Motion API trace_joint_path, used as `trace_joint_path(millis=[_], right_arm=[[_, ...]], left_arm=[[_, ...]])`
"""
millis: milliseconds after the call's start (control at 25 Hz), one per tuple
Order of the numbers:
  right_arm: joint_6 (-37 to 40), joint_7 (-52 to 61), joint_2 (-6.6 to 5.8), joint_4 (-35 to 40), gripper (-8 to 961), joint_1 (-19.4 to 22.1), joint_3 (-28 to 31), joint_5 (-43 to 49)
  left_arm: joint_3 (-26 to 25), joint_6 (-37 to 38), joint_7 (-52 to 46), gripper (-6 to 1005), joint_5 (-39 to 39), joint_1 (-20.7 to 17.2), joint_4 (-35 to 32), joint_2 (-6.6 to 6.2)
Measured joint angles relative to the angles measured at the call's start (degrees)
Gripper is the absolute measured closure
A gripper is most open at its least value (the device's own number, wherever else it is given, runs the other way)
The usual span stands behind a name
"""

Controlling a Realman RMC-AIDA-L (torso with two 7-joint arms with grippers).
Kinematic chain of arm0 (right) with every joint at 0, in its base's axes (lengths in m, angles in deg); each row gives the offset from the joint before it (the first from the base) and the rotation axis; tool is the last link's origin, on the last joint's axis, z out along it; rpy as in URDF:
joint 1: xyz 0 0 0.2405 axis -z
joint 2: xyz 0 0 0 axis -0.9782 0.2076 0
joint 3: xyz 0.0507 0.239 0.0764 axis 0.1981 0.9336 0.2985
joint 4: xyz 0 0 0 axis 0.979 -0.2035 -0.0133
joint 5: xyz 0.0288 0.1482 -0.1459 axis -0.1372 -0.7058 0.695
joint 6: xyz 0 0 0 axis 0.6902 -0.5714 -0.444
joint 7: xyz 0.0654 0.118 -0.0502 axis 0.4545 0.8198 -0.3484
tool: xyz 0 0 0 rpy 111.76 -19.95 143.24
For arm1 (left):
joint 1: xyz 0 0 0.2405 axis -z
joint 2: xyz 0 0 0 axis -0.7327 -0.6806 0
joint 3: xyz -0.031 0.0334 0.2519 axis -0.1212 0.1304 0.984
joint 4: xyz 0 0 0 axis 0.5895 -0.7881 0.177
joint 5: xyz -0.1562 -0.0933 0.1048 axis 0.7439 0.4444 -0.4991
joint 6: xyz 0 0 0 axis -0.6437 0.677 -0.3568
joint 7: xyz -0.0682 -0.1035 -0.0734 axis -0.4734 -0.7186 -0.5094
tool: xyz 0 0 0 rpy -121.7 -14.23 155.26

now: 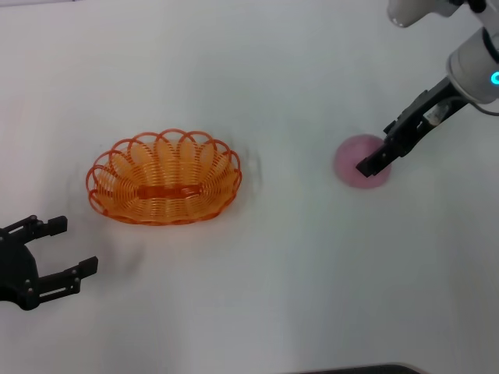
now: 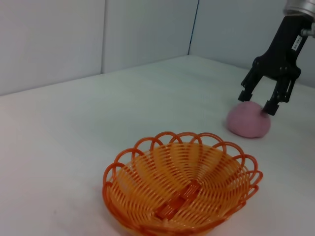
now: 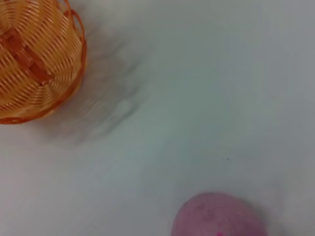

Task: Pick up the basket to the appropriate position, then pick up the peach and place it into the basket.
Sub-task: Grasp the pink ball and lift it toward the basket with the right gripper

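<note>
The orange wire basket (image 1: 164, 179) sits upright and empty on the white table, left of centre; it also shows in the left wrist view (image 2: 182, 189) and the right wrist view (image 3: 29, 59). The pale pink peach (image 1: 352, 165) lies on the table to the right, apart from the basket, and also shows in the left wrist view (image 2: 248, 124) and the right wrist view (image 3: 219, 216). My right gripper (image 1: 374, 152) is open, its fingers spread just above the peach (image 2: 257, 102). My left gripper (image 1: 72, 245) is open and empty, near the front left, short of the basket.
The white table (image 1: 257, 296) stretches all around the basket and peach. Pale walls (image 2: 74, 34) stand behind the table in the left wrist view. A dark edge (image 1: 359, 368) shows at the table's front.
</note>
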Motion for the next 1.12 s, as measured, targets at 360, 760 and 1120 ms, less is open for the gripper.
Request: trace_joint_path(millis=[360, 760, 1120], right_arm=[[-3.25, 0.26, -0.08, -3.56, 54, -0.56, -2.78, -0.11], [-3.83, 0.36, -0.09, -4.71, 76, -0.98, -3.35, -0.03], [-4.86, 0.99, -0.13, -4.64, 133, -0.63, -3.57, -0.05]], left_arm=[[0.0, -0.06, 0.0, 171, 0.0, -0.14, 0.0, 0.07], [0.09, -0.08, 0.0, 172, 0.0, -0.23, 0.01, 0.07], [0.18, -0.08, 0.0, 172, -0.11, -0.23, 0.0, 0.07]])
